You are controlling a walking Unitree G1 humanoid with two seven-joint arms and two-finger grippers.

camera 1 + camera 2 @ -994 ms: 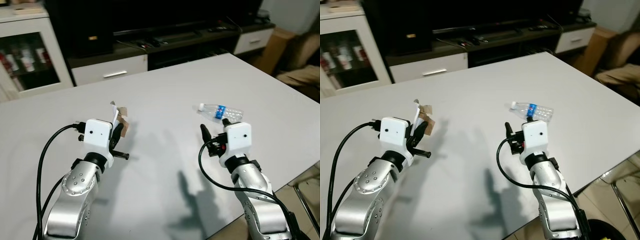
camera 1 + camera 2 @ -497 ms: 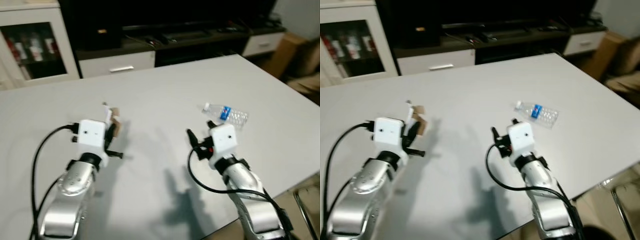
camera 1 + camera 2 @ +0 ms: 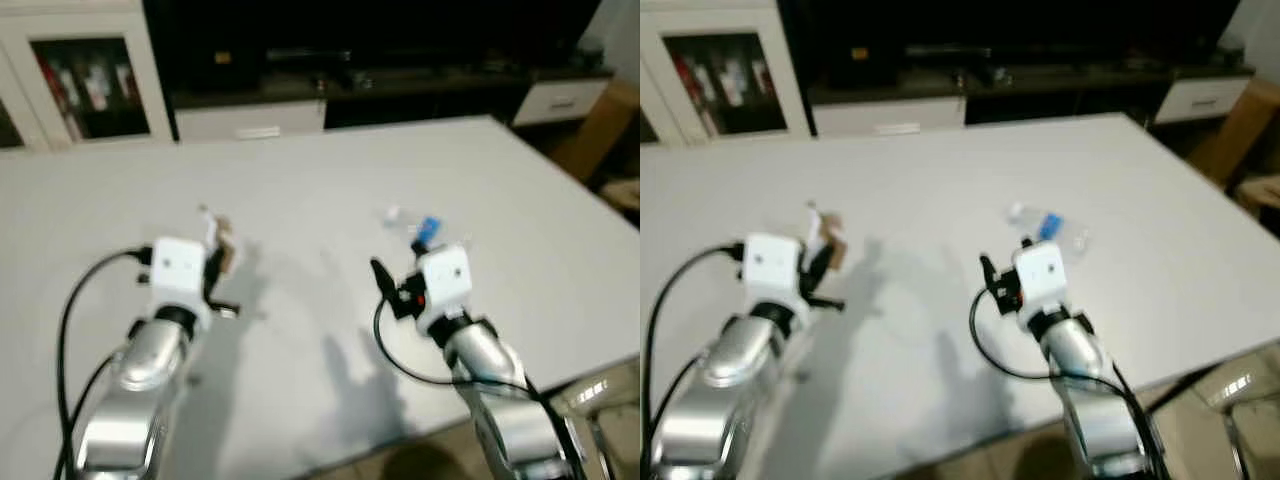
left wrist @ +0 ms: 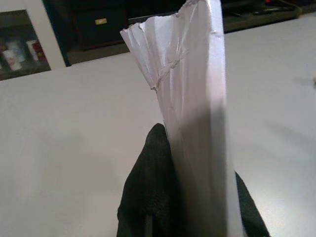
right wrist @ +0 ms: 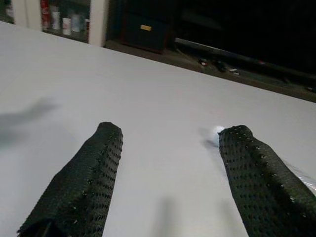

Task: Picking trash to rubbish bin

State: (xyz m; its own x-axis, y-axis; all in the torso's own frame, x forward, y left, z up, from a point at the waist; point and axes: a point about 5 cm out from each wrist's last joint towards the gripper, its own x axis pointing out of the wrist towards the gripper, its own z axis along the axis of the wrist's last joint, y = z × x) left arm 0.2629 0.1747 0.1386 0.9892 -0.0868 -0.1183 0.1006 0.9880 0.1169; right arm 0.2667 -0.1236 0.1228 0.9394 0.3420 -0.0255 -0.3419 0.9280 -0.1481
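Landmark: white tabletop (image 3: 300, 170).

Left pincer (image 4: 185, 168): clamped on a piece of white torn paper trash (image 4: 195, 98), black fingers (image 4: 148, 187) pressed against both flat sides, ragged edge standing up past the fingertips. Held above the tabletop's near left part; a brown scrap (image 3: 226, 250) showing at the same grip in the head views. Black cable (image 3: 75, 300) looping off the wrist.

Right pincer (image 5: 170, 173): spread wide, two dotted black fingers (image 5: 84, 173) well apart with bare tabletop between them, gripping nothing. Poised over the tabletop's near right part.

Plastic bottle (image 3: 415, 228): clear, blue label, lying on its side on the tabletop just beyond the right pincer, toward the far side; blurred in the head views. In the right wrist view, its pale cap end (image 5: 217, 131) just beside the tip of one finger; contact cannot be told.

Beyond the tabletop's far edge: dark low TV unit (image 3: 380, 80) with white drawers (image 3: 250, 120); white glass-door cabinet (image 3: 80, 75) at the far left holding small bottles. Cardboard box (image 3: 615, 110) past the far right corner.
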